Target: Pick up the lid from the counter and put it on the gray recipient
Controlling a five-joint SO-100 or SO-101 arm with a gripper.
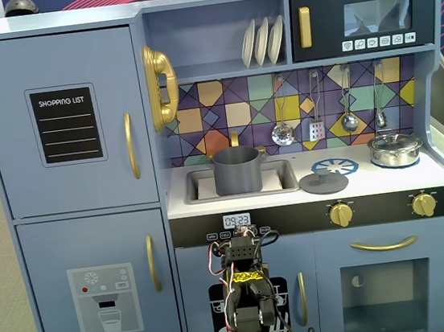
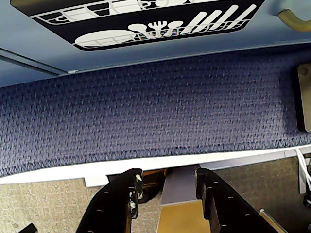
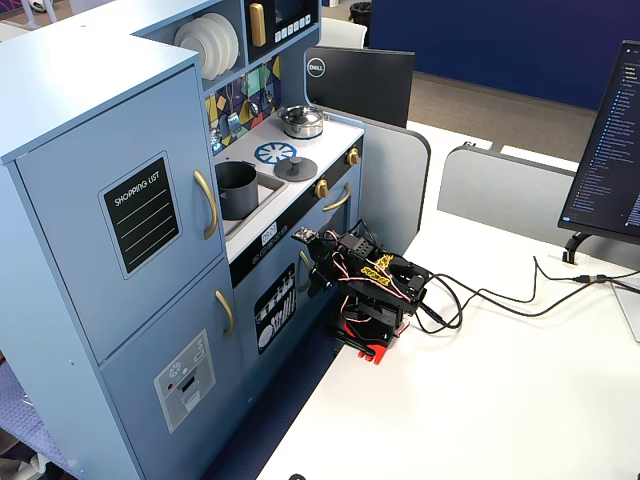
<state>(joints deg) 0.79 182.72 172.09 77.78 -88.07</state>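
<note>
Folded low at the white desk (image 3: 520, 400) edge before the toy kitchen, my claw (image 2: 167, 187) hangs spread and empty over blue carpet, while the lid (image 1: 323, 181) lies on the counter between the sink-set gray recipient (image 1: 237, 170) and silver pot (image 1: 395, 149), past a "SHOPPING LIST" board (image 1: 66, 125).

Pale counter (image 1: 386, 180), dark gray lid (image 1: 324, 182), shiny silver pot (image 1: 395, 149)
</note>
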